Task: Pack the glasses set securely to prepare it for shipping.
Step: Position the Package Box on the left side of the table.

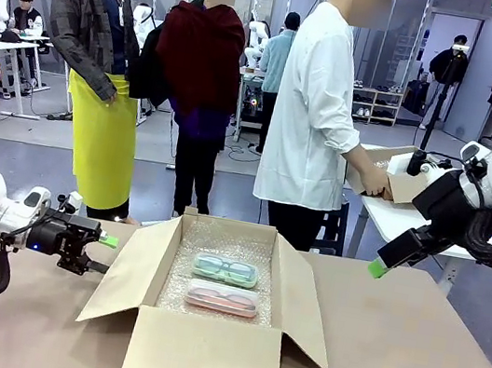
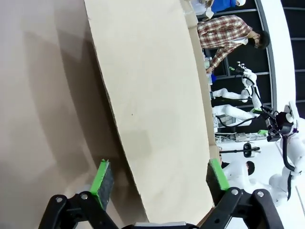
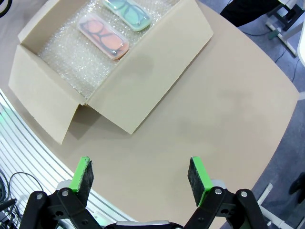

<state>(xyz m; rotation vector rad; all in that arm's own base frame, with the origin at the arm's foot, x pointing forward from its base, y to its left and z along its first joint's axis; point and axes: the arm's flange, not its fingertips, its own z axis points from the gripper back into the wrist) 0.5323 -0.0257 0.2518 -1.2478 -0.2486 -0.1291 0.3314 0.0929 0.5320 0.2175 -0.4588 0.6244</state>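
Note:
An open cardboard box point(image 1: 198, 356) lined with bubble wrap stands in the middle of the table. The glasses set lies inside it: a mint green case point(image 1: 225, 269) behind a pink case point(image 1: 222, 300), side by side. My left gripper point(image 1: 104, 254) is open at the box's left flap point(image 1: 122, 277). In the left wrist view that flap point(image 2: 157, 119) runs between the open left gripper's point(image 2: 159, 176) green pads. My right gripper point(image 1: 380, 266) hangs open above the table, right of the box. The right gripper point(image 3: 140, 174) looks down at the pink case point(image 3: 104, 34) and green case point(image 3: 127, 10).
A person in a white shirt point(image 1: 310, 110) stands at the far side, hands on a small cardboard box point(image 1: 398, 176) on another table at the right. Bare tan tabletop point(image 1: 405, 362) lies right of the big box, with its rounded edge point(image 3: 281, 143) near.

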